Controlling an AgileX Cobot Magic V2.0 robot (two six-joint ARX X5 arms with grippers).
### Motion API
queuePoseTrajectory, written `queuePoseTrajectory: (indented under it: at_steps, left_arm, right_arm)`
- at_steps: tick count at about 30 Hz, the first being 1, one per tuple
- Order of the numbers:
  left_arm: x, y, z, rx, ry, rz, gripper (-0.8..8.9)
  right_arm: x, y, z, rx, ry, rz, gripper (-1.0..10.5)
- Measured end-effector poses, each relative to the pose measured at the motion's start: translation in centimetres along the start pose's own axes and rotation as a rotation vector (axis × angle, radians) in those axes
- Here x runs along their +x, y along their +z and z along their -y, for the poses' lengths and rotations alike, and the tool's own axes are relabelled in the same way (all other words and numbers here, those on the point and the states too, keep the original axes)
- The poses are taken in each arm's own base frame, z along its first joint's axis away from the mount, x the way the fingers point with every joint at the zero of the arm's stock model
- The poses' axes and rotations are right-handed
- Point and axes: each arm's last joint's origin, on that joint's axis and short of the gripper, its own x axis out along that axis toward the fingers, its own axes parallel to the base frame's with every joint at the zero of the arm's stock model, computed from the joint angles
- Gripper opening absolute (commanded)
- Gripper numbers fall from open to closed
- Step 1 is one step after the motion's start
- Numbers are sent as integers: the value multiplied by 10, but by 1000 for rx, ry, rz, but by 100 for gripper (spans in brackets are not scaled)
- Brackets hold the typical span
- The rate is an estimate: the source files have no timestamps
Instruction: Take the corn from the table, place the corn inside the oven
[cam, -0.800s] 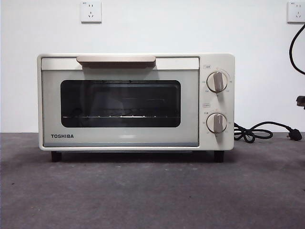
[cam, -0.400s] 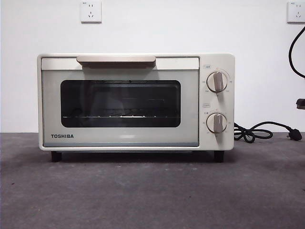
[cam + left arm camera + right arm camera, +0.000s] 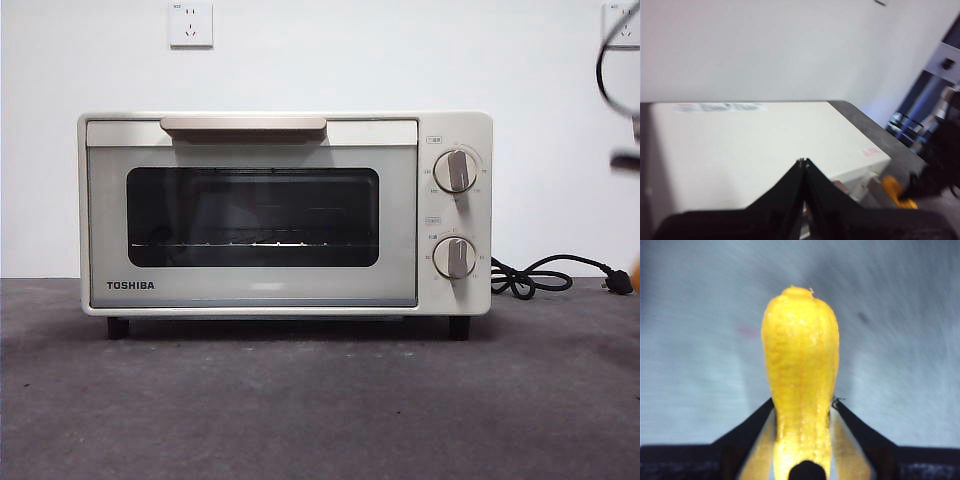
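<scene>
My right gripper (image 3: 802, 402) is shut on the yellow-orange corn (image 3: 800, 370), lifted above the blurred grey table (image 3: 900, 340). In the left wrist view the corn (image 3: 894, 189) shows as an orange patch by the oven's front right corner, held by the dark right arm (image 3: 937, 170). The cream-white TOSHIBA oven (image 3: 250, 290) stands mid-table with its door closed. My left gripper (image 3: 802, 161) hangs shut and empty above the oven's top (image 3: 750, 150). The front view shows only a bit of the corn, at its right edge.
A black power cord (image 3: 545, 275) with its plug lies on the table (image 3: 320, 400) right of the oven. A blurred dark arm part (image 3: 626, 158) and a hanging cable (image 3: 605, 70) sit at the front view's right edge. A white wall stands behind.
In the front view, the dark arm part at the right edge has risen and turned blurry, and the hanging cable has shifted. The oven has not moved.
</scene>
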Motion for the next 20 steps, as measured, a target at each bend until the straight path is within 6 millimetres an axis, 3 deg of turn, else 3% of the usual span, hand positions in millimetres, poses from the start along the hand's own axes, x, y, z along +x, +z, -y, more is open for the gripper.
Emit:
queuePoseTrajectory:
  at_steps: [6, 11, 20]
  left_arm:
    - [24, -6, 10, 8, -99, -47, -6]
    - [41, 1, 21, 22, -91, -64, -6]
    - [79, 26, 44, 144, -15, -171, -6]
  right_arm:
    - [-62, 5, -16, -55, 129, 189, -12]
    - [-106, -4, -27, -99, 198, 307, -12]
    - [-160, -30, -41, -186, 350, 456, -12]
